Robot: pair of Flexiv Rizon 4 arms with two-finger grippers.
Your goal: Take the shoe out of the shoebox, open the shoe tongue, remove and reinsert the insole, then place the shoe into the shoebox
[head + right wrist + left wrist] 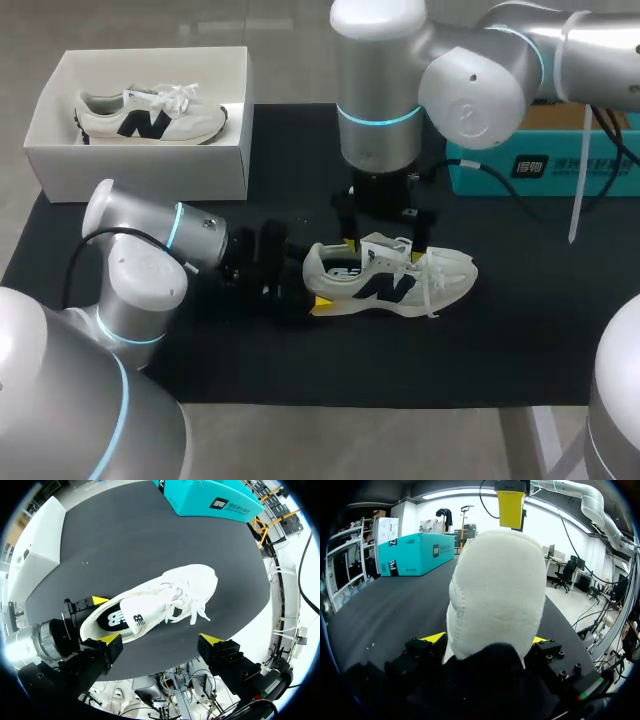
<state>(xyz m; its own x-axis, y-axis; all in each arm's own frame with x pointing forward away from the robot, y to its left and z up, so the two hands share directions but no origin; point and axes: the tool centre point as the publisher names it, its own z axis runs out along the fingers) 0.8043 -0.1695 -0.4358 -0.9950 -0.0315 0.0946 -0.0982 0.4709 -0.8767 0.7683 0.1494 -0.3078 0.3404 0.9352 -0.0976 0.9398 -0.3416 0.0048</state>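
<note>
A white shoe [395, 280] with a dark side logo lies on the black mat [500, 340], toe toward the right. My left gripper [308, 282] is shut on its heel [495, 595], a yellow tip on each side [434, 638]. My right gripper [383, 232] hangs open just above the shoe's collar, and the shoe [165, 602] lies below and ahead of its spread fingers [109, 640]. The tongue [142, 612] stands up, and a dark insole [114, 620] shows inside. The white shoebox [140, 165] at the back left holds a second white shoe [150, 115].
A teal box [545, 172] stands at the back right of the mat, beyond the shoe's toe. The shoebox's corner [42, 540] shows behind my left arm in the right wrist view. The mat's front edge runs close to my left arm.
</note>
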